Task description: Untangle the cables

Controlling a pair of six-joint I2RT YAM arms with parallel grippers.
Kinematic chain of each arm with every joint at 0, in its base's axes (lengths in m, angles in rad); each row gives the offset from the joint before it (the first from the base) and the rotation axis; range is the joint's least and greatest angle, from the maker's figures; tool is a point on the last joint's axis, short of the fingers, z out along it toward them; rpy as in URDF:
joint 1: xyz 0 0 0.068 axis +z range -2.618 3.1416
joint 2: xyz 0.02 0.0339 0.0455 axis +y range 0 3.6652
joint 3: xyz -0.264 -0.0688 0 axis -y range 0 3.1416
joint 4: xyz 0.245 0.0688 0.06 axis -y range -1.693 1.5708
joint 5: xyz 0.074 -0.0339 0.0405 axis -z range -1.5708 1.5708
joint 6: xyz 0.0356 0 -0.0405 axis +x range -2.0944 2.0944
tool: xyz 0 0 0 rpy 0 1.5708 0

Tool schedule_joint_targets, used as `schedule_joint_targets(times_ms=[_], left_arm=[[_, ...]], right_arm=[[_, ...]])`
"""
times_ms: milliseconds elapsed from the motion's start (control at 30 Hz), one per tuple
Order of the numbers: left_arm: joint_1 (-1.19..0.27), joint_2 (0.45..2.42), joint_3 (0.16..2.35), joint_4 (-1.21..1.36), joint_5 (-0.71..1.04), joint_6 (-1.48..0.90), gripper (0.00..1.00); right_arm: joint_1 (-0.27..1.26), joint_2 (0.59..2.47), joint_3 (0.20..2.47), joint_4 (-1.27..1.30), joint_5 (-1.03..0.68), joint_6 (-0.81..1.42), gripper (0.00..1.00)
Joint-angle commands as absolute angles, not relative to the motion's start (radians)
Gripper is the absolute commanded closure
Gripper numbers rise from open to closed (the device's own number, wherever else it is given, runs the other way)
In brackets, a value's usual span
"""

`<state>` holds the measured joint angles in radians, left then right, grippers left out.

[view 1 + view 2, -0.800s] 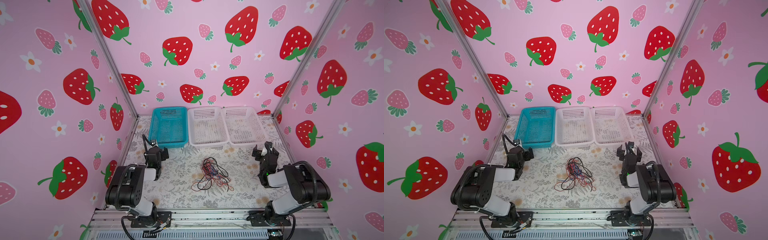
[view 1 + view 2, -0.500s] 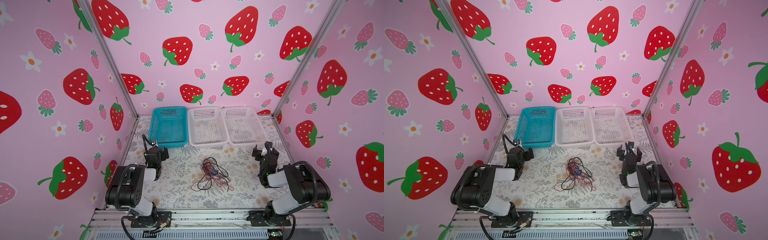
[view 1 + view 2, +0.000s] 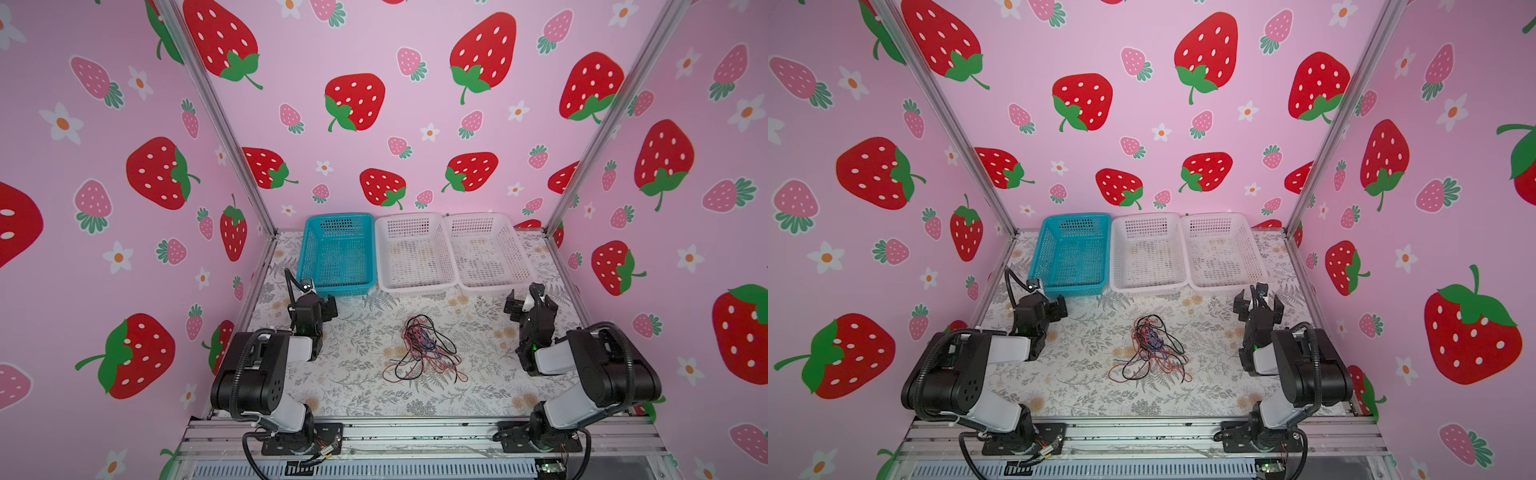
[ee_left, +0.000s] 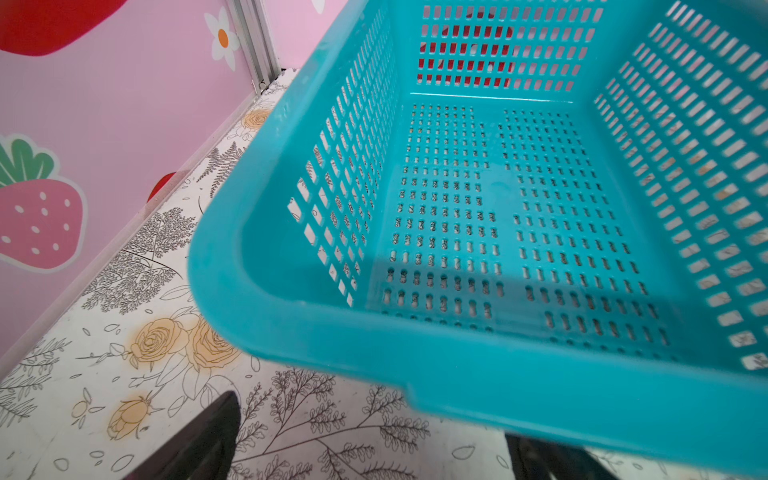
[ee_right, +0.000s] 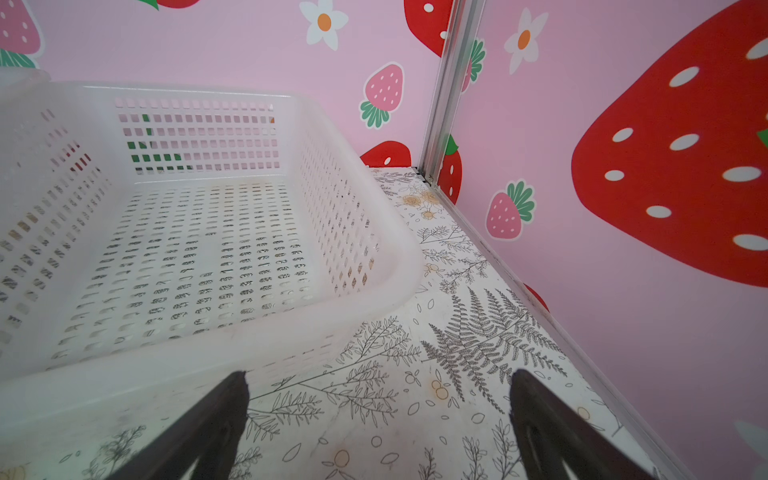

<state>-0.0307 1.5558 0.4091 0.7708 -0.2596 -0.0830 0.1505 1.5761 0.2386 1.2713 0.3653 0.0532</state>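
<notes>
The cables lie in one loose tangle of thin red, black and blue wires on the floral mat, midway between the arms; both top views show it. Neither wrist view shows the cables. My left gripper rests low at the left, just in front of the blue basket, open and empty. My right gripper rests at the right, in front of the right-hand white basket, also open with nothing between its fingers. Both stand well apart from the tangle.
Three mesh baskets line the back wall: a blue basket, a middle white basket and a right white basket. Pink strawberry walls close in three sides. An aluminium rail runs along the front.
</notes>
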Motion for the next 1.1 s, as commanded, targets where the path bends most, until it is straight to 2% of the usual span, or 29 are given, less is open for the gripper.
schedule_joint_targets(times_ms=[0,667,767,1067], left_arm=[[-0.029,1.546,0.433,0.800,-0.261,-0.078,0.01],[-0.028,1.546,0.433,0.801,-0.261,-0.077,0.01],[-0.028,1.545,0.433,0.799,-0.261,-0.078,0.01],[-0.029,1.546,0.433,0.798,-0.261,-0.078,0.01]], right_arm=[[0.152,1.574,0.245,1.300,0.367,0.050,0.01],[0.152,1.564,0.238,1.316,0.374,0.052,0.01],[0.154,1.474,0.164,1.372,0.380,0.054,0.01],[0.211,1.191,0.139,1.214,0.366,0.011,0.01]])
